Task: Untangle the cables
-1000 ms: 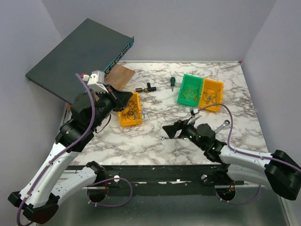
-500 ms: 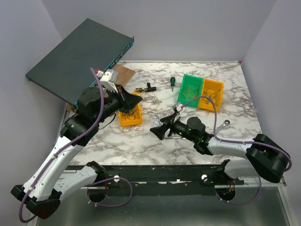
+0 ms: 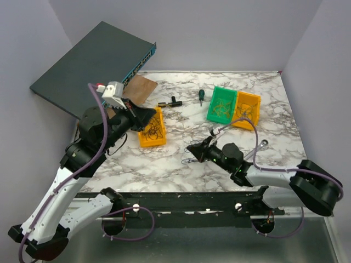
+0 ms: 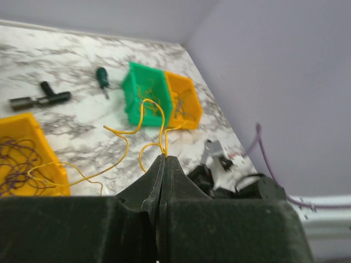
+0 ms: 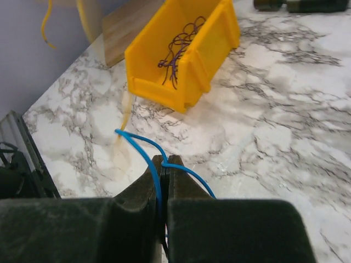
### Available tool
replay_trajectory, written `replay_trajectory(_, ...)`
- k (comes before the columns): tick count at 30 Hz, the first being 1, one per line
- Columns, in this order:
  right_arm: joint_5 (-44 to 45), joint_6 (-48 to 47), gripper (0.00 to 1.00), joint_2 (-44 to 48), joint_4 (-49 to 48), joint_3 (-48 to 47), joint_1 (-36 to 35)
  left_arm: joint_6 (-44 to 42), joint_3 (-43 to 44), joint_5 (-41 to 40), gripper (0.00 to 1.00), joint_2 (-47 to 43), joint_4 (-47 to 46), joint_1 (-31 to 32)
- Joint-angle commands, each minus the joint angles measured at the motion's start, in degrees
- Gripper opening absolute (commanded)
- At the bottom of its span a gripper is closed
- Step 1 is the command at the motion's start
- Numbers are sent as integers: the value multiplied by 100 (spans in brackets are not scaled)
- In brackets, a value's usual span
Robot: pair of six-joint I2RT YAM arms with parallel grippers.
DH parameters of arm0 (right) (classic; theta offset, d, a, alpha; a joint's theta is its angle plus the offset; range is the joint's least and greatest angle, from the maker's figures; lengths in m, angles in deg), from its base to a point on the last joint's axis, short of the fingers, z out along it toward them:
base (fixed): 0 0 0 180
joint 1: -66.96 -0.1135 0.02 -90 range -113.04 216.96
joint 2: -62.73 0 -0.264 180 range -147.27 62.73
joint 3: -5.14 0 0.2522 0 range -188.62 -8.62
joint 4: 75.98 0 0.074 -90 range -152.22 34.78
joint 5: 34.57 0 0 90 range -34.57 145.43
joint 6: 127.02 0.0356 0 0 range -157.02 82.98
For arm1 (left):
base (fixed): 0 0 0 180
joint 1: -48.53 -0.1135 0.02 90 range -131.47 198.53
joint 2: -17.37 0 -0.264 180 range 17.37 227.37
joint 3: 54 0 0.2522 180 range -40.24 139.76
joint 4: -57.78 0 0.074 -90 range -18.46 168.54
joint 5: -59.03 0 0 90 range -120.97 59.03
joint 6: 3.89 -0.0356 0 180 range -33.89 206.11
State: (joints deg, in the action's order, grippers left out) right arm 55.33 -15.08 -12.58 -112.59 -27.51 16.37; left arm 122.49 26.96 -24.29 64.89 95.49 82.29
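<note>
Jaws on my left gripper [image 4: 164, 159] are pressed together on a yellow cable [image 4: 143, 116], pinched right at the tips. In the left wrist view the cable loops up above the fingers, and another stretch trails down and left toward the yellow bin [image 4: 52, 164]. From the top view I read that gripper as hanging above the marble table [image 4: 77, 115], over that bin.

My right gripper [image 5: 163, 163] is clamped as well, on a blue cable [image 5: 140, 152] that arcs out of the tips to the left, low over the table. A blurred yellow strand hangs just beside the blue one. Beyond them sits the yellow bin, with a knot of dark cables [image 5: 178, 46] lying inside.

Farther back I see a green bin [image 4: 140, 98] and an orange bin [image 4: 185, 96] touching side by side, each holding thin wires. A green-handled screwdriver [image 4: 102, 76] and a black T-shaped part [image 4: 39, 98] lie near them. A silver wrench [image 3: 262, 144] lies near the right arm.
</note>
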Motion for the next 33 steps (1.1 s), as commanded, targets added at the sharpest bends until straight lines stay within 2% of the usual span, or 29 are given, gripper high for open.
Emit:
replay_trajectory(1,1453,794,1,1024,1161,335,-28,537,-185,-2056,0,-567,333,-236)
replay_trajectory(4,2656,1340,1,1758,2910,213,-11,941,-624,-2458,0,-845,376,-559)
replay_trajectory(7,3533,1696,1,2385,4446,-66,82,1092,-904,-2455,0,-929,351,-768)
replay_trajectory(8,3746,1801,1,2574,4867,-174,129,954,-1002,-2203,0,-930,162,-774)
replay_trajectory(12,3914,1400,1,2841,5517,-898,585,770,-1149,-1198,0,-625,-355,-774)
replay_trajectory(16,3375,721,1,2088,5914,-2017,1849,755,-1088,-446,0,-251,-664,-749)
replay_trajectory(18,2980,458,1,1563,6062,-2563,2525,756,-1035,-282,0,-126,-762,-685)
replay_trajectory(20,3038,245,1,1052,6182,-3054,2966,731,-975,-237,0,-18,-836,-562)
replay_trajectory(28,3898,-537,1,-793,6125,-4690,3688,514,-532,-96,0,607,-962,133)
replay_trajectory(33,4040,-820,1,-1634,5810,-4911,3949,457,-345,20,0,1050,-1171,369)
